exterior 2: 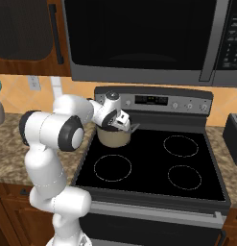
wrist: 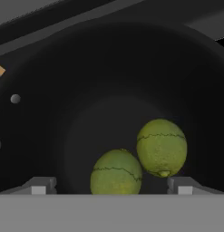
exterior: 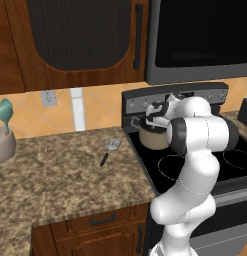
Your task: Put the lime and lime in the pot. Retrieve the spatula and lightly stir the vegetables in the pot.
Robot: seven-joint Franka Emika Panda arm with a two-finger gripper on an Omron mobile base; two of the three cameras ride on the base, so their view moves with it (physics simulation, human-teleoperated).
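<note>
Both limes lie on the dark floor of the pot (wrist: 86, 113), one (wrist: 161, 147) at about four o'clock in the hand view and the other (wrist: 116, 173) at about six o'clock, the two touching or very nearly so. The claw (wrist: 111, 186) hangs just above them with its jaws spread wide and nothing between them, the nearer lime showing in the gap below. The loading part of the task looks finished, so the step in hand is, as I judge it, to leave the pot and go for the spatula (exterior: 109, 150). To do that well the claw should rise straight up first, because the pot's dark rim rings it on every side and a sideways start would likely catch the wall or a side handle and drag the pot (exterior 2: 113, 136) across the stove (exterior 2: 153, 163). In the left base view the pot (exterior: 153, 138) sits on the stove's rear burner at about three o'clock from the picture's centre, and the spatula lies on the tabletop (exterior: 55, 170) at about ten o'clock from the arm's elbow, well apart from the pot, handle pointing toward the near edge. The stretch of tabletop around the spatula looks bare, which leaves fair room for a descent from above; the utensil holder (exterior: 2, 144) with the teal spoon (exterior: 5, 114) stands far off at nine o'clock and should not interfere. The thin black handle lies flat, so a low grip across it will probably need care. The stove's raised back panel (exterior 2: 153, 101) stands just behind the pot.
</note>
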